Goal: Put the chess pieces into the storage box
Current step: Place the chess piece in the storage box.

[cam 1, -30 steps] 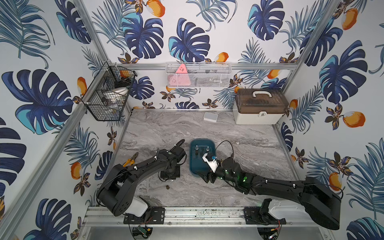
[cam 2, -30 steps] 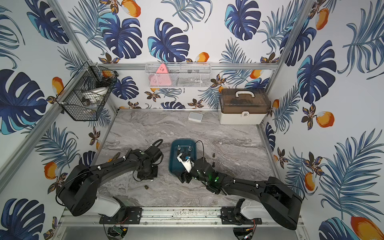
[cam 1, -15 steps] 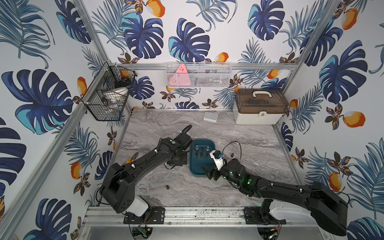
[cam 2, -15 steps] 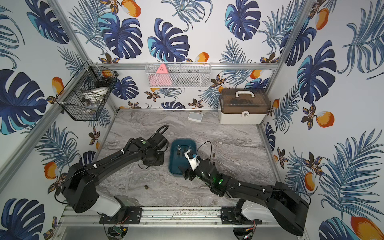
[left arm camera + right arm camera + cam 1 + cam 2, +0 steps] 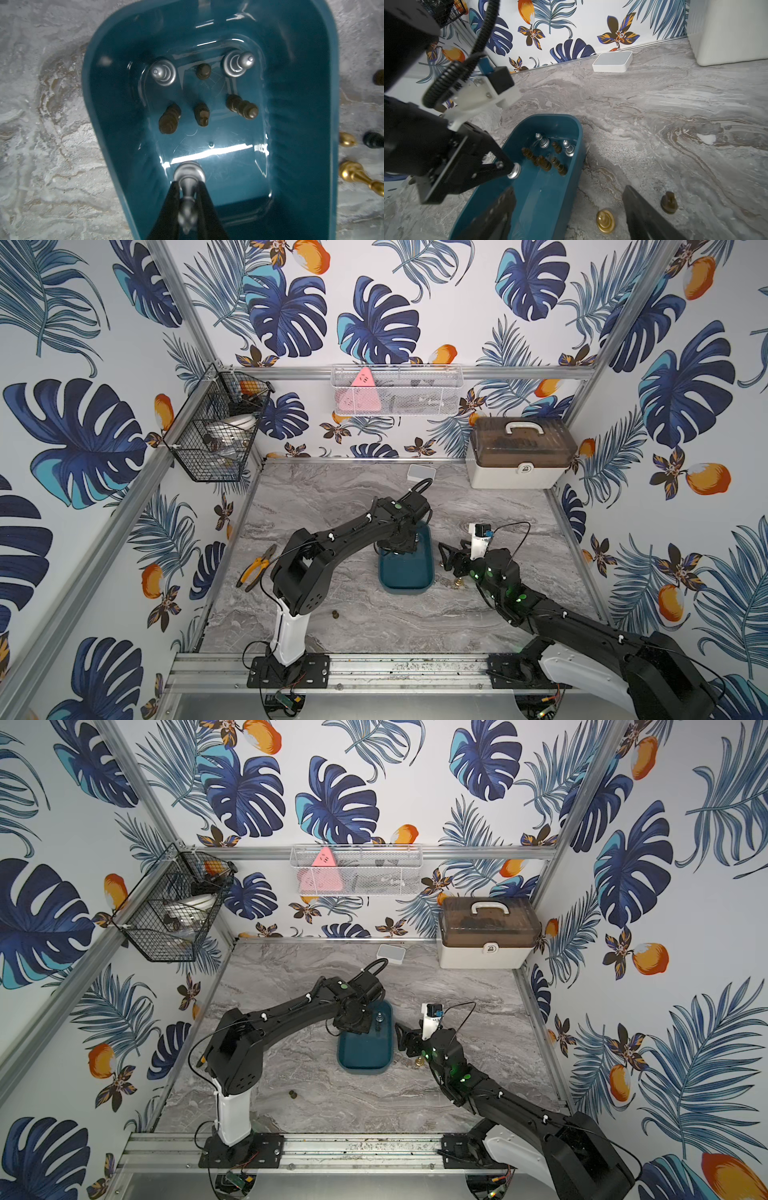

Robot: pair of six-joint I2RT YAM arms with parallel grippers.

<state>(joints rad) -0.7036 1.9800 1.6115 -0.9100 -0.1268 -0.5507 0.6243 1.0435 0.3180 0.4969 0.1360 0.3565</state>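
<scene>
Left gripper (image 5: 188,187) is now hovering over the storage box (image 5: 405,585), having swung in from its left side, clamping a silver piece (image 5: 189,173) above the box's near half. Right gripper (image 5: 450,560) is backing out to the box's right, jaws apart, near a gold piece (image 5: 605,221). Six chess pieces (image 5: 202,71) are already sitting at the box's far end. Drop looks imminent; strays (image 5: 669,202) are waiting outside.

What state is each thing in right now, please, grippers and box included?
Left gripper: shut on a silver piece, over the storage box.
Right gripper: open, empty, beside the box.
Storage box: open-topped, six pieces standing inside.
White case: lid closed.
Gold piece: on the table, not yet boxed.
</scene>
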